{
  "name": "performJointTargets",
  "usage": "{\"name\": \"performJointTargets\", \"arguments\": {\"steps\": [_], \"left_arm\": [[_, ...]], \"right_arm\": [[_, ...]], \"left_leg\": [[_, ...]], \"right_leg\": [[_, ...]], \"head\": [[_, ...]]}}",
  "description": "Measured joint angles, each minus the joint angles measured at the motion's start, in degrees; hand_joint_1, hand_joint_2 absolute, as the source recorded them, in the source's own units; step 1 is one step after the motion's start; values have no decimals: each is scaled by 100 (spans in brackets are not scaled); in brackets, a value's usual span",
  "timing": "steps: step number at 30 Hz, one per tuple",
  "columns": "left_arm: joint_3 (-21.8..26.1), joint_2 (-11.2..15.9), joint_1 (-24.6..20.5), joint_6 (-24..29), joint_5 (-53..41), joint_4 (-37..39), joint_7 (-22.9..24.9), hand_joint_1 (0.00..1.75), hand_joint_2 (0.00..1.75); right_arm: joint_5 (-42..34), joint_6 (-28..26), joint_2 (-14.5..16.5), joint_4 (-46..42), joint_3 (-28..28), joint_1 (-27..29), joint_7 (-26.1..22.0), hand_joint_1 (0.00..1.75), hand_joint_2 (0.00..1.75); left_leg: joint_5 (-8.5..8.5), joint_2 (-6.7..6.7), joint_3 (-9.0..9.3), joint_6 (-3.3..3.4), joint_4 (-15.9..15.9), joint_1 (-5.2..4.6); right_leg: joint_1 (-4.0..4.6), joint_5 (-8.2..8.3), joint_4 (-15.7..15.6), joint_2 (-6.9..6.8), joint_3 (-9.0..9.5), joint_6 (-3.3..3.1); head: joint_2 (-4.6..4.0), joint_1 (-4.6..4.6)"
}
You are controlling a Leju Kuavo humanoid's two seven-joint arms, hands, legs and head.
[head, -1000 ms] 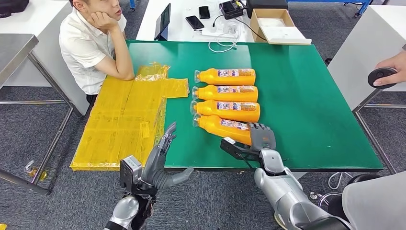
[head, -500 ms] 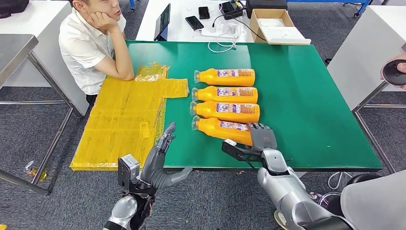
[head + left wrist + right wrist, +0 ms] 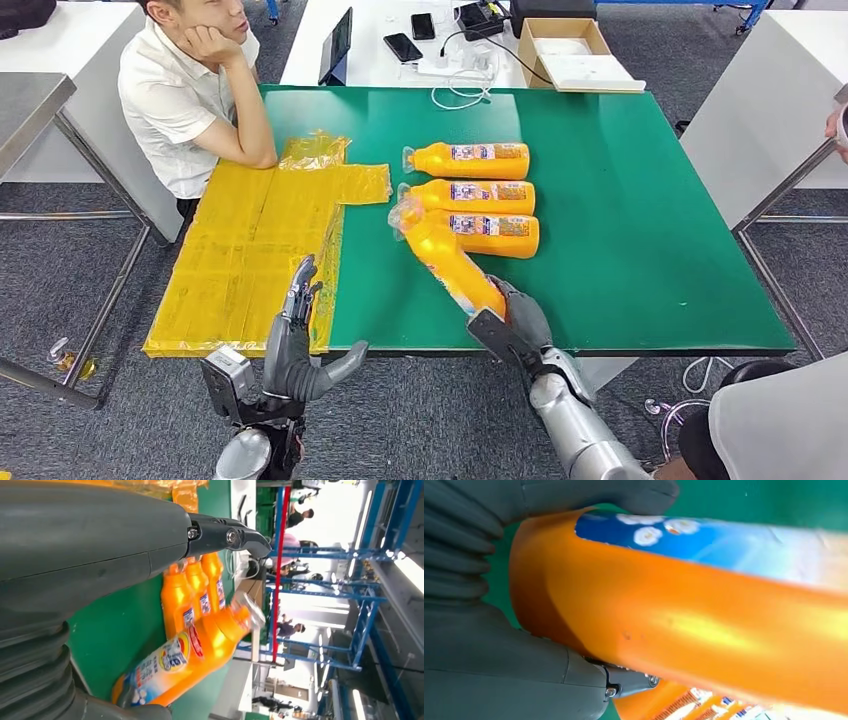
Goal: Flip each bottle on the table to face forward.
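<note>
Right hand (image 3: 522, 322) grips the base of 1 orange bottle (image 3: 447, 258), lifted off the green table (image 3: 640, 230) and tilted, cap end up over the row. 3 other orange bottles (image 3: 478, 193) lie side by side on the table, caps toward the yellow plastic sheet (image 3: 250, 250). Left hand (image 3: 292, 345) holds nothing, fingers apart, at the table's near edge by the sheet

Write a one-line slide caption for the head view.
Right hand lifts one orange bottle by its base off the green table, three bottles left lying in a row.
</note>
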Motion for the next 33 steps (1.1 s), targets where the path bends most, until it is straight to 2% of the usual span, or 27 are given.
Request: {"name": "performJointTargets", "arguments": {"steps": [1, 5, 7, 12, 17, 22, 28, 33], "left_arm": [[3, 1, 18, 32, -4, -35, -15, 0, 175], [37, 9, 134, 450, 27, -241, -210, 0, 175], [58, 28, 219, 518, 292, -394, -67, 0, 175], [85, 103, 403, 146, 1472, -574, 760, 0, 175], [49, 154, 376, -58, 2043, -503, 1285, 0, 175], [-71, 184, 231, -248, 2236, -250, 1521, 0, 175], [-191, 192, 11, -356, 2250, 131, 1624, 0, 175], [-197, 192, -50, -371, 2250, 256, 1628, 0, 175]], "right_arm": [[-39, 8, 9, -59, -1, 50, 1, 175, 0], [-443, -150, 62, -384, -6, 352, -168, 175, 175], [-683, -295, 95, -698, 25, 600, -181, 175, 175], [-1088, -648, 115, -1500, 214, 1137, -102, 175, 175], [-1286, -755, 183, -1937, 460, 1324, -191, 175, 175], [-1290, -698, 291, -2113, 850, 1310, -297, 175, 175], [-1179, -672, 478, -2228, 1605, 1252, -405, 175, 175], [-1177, -671, 509, -2265, 1844, 1245, -413, 175, 175]], "left_leg": [[0, 0, -1, 0, 0, 0], [1, -7, -13, 1, 0, -4], [1, -16, -23, 1, 0, -5], [2, -22, -56, 2, 0, -5], [4, -20, -68, 2, 0, -5], [6, -20, -71, 3, 0, -5], [6, -21, -73, 2, 0, -4], [6, -21, -80, 2, 0, -5]], "right_leg": [[-1, 0, 0, 0, 0, 0], [-4, 1, 0, -2, -5, 1], [-5, 0, 0, -6, -13, 1], [-5, 0, 1, -13, -44, 1], [-6, 1, 2, -12, -59, 1], [-6, 1, 3, -12, -60, 1], [-5, 1, 3, -13, -65, 1], [-7, 1, 3, -13, -69, 1]], "head": [[0, 1], [0, 2], [0, 0], [0, 0], [0, 1], [0, 1], [0, 0], [0, 2]]}}
